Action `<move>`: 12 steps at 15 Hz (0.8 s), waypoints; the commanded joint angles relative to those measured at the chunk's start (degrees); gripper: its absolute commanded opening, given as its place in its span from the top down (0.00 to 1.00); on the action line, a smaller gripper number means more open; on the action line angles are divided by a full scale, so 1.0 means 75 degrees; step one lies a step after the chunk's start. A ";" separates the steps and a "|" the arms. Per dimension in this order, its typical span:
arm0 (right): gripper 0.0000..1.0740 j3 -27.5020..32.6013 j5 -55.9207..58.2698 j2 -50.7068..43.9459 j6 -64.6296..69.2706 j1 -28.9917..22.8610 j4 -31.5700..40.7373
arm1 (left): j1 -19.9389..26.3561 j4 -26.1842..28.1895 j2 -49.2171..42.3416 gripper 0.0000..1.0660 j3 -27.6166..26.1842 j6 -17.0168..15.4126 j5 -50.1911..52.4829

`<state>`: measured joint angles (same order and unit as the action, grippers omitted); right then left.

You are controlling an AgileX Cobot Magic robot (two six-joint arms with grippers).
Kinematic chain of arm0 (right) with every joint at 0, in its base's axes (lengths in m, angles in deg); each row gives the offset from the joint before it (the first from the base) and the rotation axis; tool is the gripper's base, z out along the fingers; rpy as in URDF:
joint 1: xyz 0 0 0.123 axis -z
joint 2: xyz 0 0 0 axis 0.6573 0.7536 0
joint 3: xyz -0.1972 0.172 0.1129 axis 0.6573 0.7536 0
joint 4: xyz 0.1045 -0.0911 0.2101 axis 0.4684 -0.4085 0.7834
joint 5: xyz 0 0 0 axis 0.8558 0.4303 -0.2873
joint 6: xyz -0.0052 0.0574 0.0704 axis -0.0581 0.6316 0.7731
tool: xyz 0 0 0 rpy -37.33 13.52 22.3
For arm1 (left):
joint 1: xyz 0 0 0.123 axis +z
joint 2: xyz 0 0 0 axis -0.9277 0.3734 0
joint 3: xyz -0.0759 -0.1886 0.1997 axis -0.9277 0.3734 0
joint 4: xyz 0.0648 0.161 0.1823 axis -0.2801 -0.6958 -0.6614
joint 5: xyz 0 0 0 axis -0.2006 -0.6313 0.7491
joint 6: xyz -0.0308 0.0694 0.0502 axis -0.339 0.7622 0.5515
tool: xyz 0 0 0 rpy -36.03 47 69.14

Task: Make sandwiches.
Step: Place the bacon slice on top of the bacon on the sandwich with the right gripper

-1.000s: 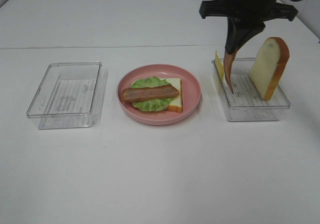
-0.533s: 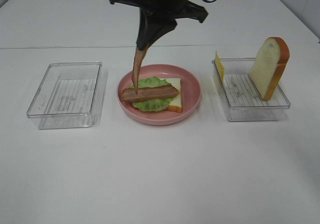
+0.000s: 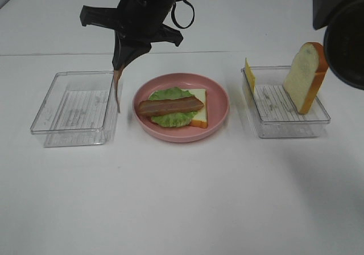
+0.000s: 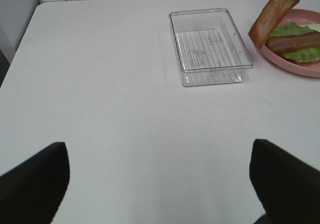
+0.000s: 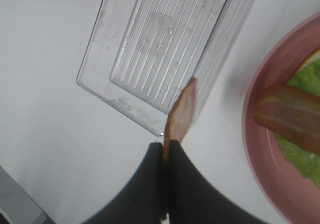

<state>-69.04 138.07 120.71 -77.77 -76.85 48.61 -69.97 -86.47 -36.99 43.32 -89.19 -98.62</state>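
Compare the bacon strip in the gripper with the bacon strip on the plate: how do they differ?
The hanging bacon strip is pinched at its top by the shut right gripper; the flat bacon strip is free. The hanging bacon strip points downward beside the clear container; the flat bacon strip lies across the lettuce on the pink plate. Both are reddish-brown.

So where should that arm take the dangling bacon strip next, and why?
Probably sideways over the pink plate, then down. The right gripper is shut on the bacon strip, which hangs at the clear box's edge, off the plate, while the lettuce there carries only one laid strip.
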 commanded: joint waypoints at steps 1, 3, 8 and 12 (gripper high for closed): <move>1.00 -0.0130 -0.0107 0.0313 -0.0061 0.0069 -0.0733 | -0.0015 0.0015 -0.0107 0.16 0.0008 0.0015 0.0023; 1.00 -0.0122 -0.0069 0.0489 0.0031 0.0344 -0.1543 | -0.0015 0.0015 -0.0107 0.16 0.0008 0.0015 0.0023; 1.00 0.0046 0.0046 0.0512 0.0076 0.1123 -0.2147 | -0.0015 0.0015 -0.0107 0.16 0.0008 0.0015 0.0023; 1.00 0.0695 0.0206 0.0512 0.0138 0.1131 -0.2475 | -0.0015 0.0015 -0.0107 0.16 0.0008 0.0015 0.0023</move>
<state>-64.17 139.04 124.38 -77.08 -68.48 30.79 -69.97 -86.47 -36.99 43.32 -89.19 -98.62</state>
